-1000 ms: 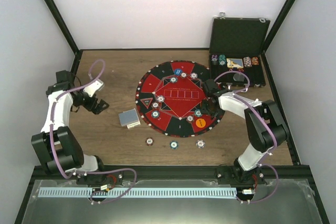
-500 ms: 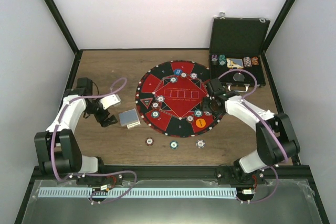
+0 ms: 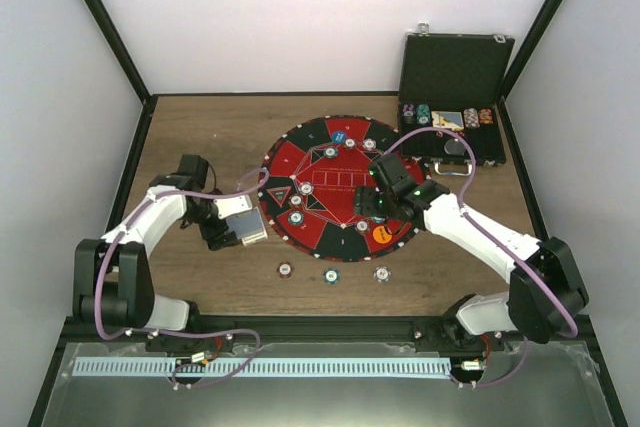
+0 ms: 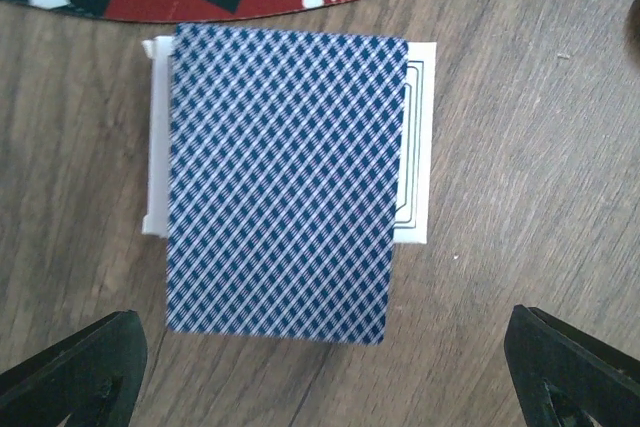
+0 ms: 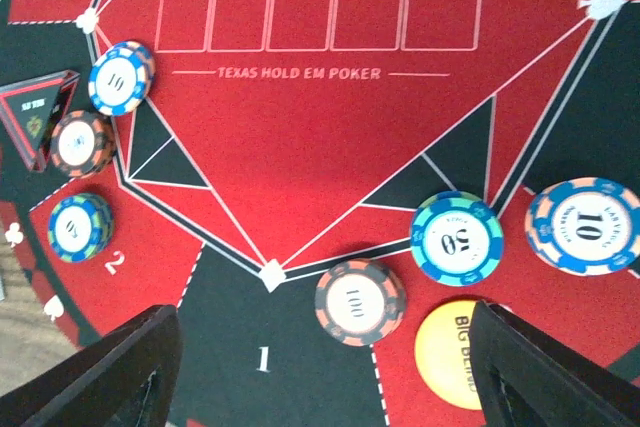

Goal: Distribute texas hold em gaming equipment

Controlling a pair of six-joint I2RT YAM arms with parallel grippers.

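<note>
Below left wrist, blue-checked card deck [image 4: 285, 187], below right wrist, 100 chip [image 5: 360, 302]

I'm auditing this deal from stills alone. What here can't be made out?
- Card faces: left wrist view, the deck lies back up and the top card covers the rest.
- Orange button: right wrist view, its right side is behind the finger.
- Triangular marker: right wrist view, cut off by the left edge.
- Chips in the case: top view, too small to read.
</note>
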